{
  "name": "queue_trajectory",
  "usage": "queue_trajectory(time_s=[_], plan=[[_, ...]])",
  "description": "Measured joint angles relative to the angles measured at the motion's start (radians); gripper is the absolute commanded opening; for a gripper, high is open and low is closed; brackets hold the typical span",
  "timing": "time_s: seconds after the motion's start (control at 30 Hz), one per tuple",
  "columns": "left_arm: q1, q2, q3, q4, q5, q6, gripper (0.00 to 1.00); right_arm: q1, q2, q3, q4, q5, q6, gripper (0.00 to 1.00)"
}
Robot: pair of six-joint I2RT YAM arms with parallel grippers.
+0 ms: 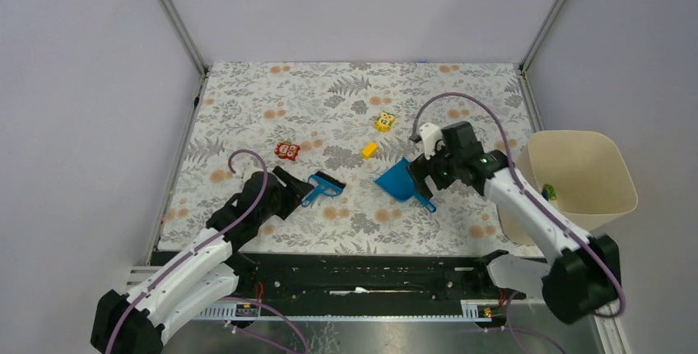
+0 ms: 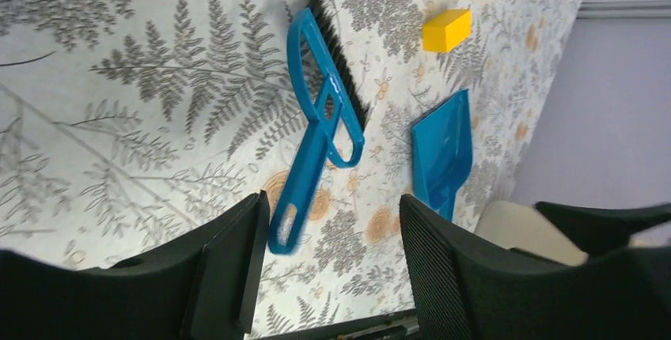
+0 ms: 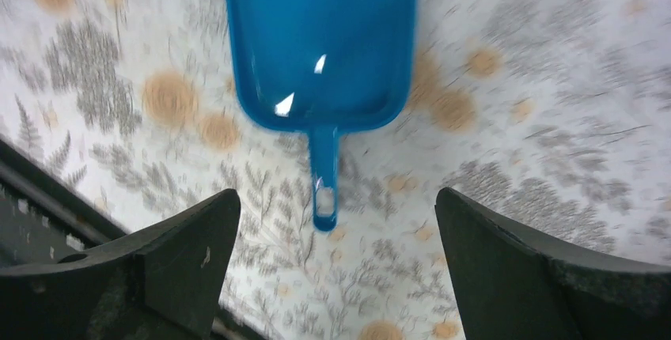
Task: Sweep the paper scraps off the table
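Jaws on both arms gape wide, empty: left at brush (image 2: 305, 166) handle, right over dustpan (image 3: 320, 39) handle.

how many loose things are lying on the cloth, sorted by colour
blue: 2 (dustpan, brush)
yellow: 2 (yellow block, yellow toy)
red: 1 (red toy)
total: 5
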Motion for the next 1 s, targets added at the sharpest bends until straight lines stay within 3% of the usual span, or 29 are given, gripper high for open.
queue_trajectory(time_s=[0.17,0.3,0.4,0.43,0.47,0.5,0.77,1.0], plan=[[0.000,-0.045,0.080,-0.198,-0.005,0.070,0.66,-0.037,-0.221,-0.112,0.210,-0.005,0.068,1.00],[0.000,-0.034,0.183,-0.275,-0.027,0.145,0.67,-0.038,-0.187,-0.077,0.245,-0.052,0.100,1.00],[0.000,0.043,0.275,-0.248,-0.072,0.295,0.70,-0.038,-0.136,-0.043,0.272,-0.075,0.122,1.00],[0.000,0.081,0.306,-0.228,-0.089,0.355,0.76,-0.038,-0.130,-0.044,0.285,-0.078,0.134,1.00],[0.000,0.129,0.346,-0.203,-0.110,0.432,0.96,-0.038,-0.127,-0.048,0.301,-0.082,0.142,1.00],[0.000,0.167,0.372,-0.174,-0.121,0.496,0.98,-0.038,-0.127,-0.055,0.322,-0.082,0.150,1.00],[0.001,0.217,0.403,0.020,-0.094,0.930,0.99,-0.038,-0.102,-0.060,0.365,0.026,0.196,1.00],[0.001,0.214,0.402,0.043,-0.063,1.020,0.99,-0.038,-0.102,0.034,0.341,0.081,0.180,1.00]])
